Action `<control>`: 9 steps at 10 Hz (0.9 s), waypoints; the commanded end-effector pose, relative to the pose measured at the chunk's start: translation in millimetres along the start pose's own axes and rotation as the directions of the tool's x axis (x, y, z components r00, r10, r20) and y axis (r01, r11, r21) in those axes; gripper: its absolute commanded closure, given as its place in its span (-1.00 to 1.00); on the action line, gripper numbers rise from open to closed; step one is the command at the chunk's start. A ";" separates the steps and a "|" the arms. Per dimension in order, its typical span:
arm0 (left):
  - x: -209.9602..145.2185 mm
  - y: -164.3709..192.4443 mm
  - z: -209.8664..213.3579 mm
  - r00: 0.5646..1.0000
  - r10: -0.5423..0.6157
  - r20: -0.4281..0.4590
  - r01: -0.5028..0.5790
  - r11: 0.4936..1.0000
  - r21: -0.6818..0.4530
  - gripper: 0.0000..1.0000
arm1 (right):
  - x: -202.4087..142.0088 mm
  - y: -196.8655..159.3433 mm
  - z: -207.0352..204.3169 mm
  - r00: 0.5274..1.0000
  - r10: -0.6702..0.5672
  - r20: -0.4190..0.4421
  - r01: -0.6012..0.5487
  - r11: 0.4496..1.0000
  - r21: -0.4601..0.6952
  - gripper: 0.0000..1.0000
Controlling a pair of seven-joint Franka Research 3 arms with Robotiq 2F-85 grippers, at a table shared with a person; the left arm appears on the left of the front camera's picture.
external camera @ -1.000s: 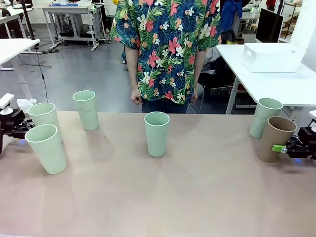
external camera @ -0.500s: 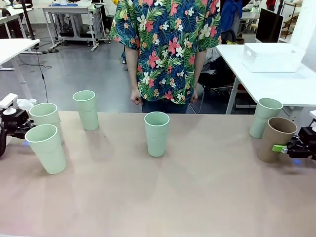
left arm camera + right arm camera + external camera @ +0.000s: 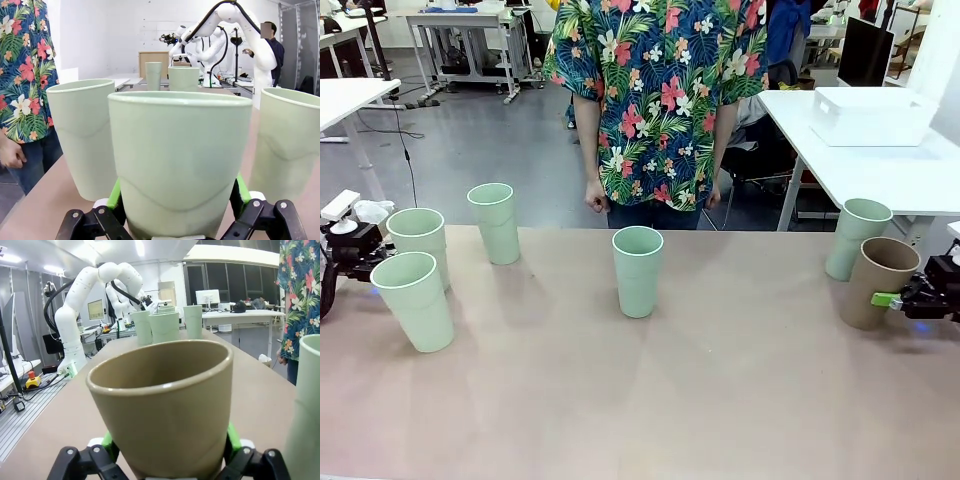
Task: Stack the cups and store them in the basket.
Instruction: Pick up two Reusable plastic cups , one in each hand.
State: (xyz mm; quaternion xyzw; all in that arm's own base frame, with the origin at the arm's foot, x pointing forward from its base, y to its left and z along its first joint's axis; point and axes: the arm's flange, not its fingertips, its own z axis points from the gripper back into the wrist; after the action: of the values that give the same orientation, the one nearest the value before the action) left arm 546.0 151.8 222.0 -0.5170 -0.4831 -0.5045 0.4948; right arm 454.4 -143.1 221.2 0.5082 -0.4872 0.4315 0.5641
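Over on the robot's left, the held green cup (image 3: 419, 240) has slid a little toward the middle of the table (image 3: 720, 400) since a second ago, carried by the left gripper (image 3: 179, 194). Everything else stands where it did.

Closest to me on that side, the front green cup (image 3: 412, 300) stands upright and hides the lower part of the held one, so from the front the grip itself is lost behind it. The left wrist camera settles it: the jaws press against both sides of that cup, low on its wall.

At the right edge, the right gripper (image 3: 892, 300) is cut off by the picture's border. Its jaws are clamped low on the brown cup (image 3: 877, 280). Just behind that stands the right green cup (image 3: 857, 237).

The middle green cup (image 3: 637, 270) stands alone, and the back-left green cup (image 3: 495, 222) sits farther off. All six are tall, tapered, matte and without handles.

Beyond them, the white basket (image 3: 873, 115) rests on a side table (image 3: 920, 175) near the person (image 3: 655, 100), well apart from every cup.
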 end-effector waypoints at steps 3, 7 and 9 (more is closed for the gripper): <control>-0.3 -4.9 -6.1 1.000 -0.010 0.006 0.010 1.000 0.025 -0.42 | 1.9 2.0 -6.3 0.999 -0.024 -0.022 0.023 0.999 -0.036 -0.21; -0.7 -0.2 0.2 1.000 0.001 -0.002 -0.001 1.000 0.002 0.13 | -1.2 -0.4 0.4 1.000 -0.002 -0.011 0.002 1.000 -0.008 -0.16; -0.7 -0.2 0.2 1.000 0.001 -0.002 -0.001 1.000 0.002 0.13 | -1.2 -0.4 0.4 1.000 -0.002 -0.011 0.002 1.000 -0.008 -0.16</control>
State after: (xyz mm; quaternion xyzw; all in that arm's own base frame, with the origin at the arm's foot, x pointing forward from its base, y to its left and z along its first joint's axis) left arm 546.2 152.8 221.2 -0.5156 -0.4836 -0.5037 0.4966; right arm 454.6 -143.8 219.8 0.5038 -0.4854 0.4317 0.5693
